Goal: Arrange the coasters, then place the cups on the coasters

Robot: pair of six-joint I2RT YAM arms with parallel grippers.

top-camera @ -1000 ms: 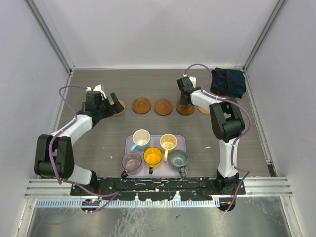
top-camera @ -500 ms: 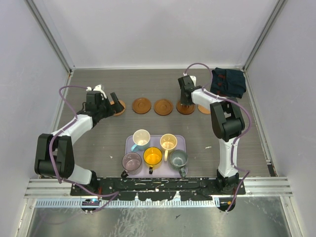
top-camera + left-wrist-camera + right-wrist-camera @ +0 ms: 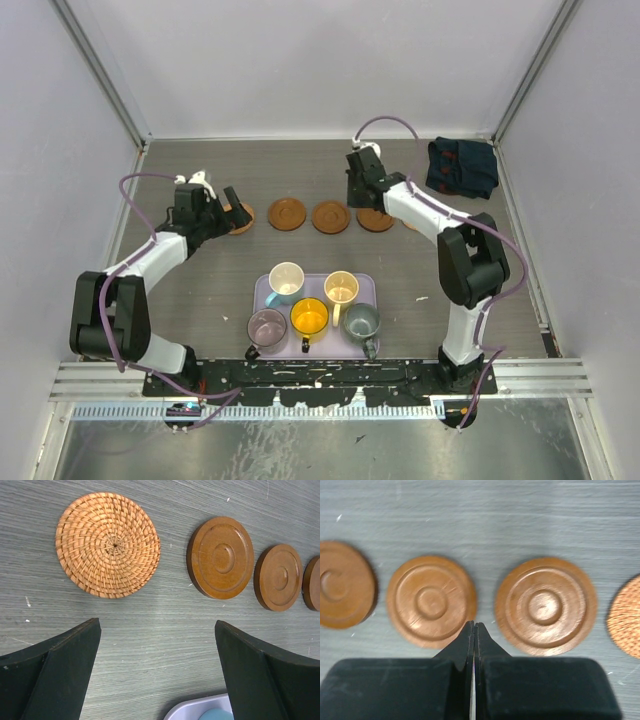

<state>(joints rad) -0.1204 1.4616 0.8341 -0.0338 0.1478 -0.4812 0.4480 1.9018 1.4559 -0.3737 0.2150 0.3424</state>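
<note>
Five coasters lie in a row across the far table: a woven one (image 3: pixel 243 217), wooden ones (image 3: pixel 287 213) (image 3: pixel 330 217) (image 3: pixel 375 220), and one (image 3: pixel 413 222) half hidden by the right arm. My left gripper (image 3: pixel 236 207) is open beside the woven coaster (image 3: pixel 107 545), with nothing between its fingers (image 3: pixel 75 650). My right gripper (image 3: pixel 474 626) is shut and empty, its tip over the gap between two wooden coasters (image 3: pixel 431 601) (image 3: pixel 545 605). Five cups stand on the lavender tray (image 3: pixel 368 282): white-blue (image 3: pixel 286 280), cream (image 3: pixel 341 288), purple (image 3: pixel 266 326), orange (image 3: pixel 309 317), grey-green (image 3: pixel 361 322).
A dark folded cloth (image 3: pixel 462 165) lies in the far right corner. White walls with metal rails close in the table on three sides. The tray's corner (image 3: pixel 200 711) shows at the bottom of the left wrist view.
My right gripper has moved left and away from the fourth coaster, which now shows almost in full. The left arm, the cups and the tray have not moved.
</note>
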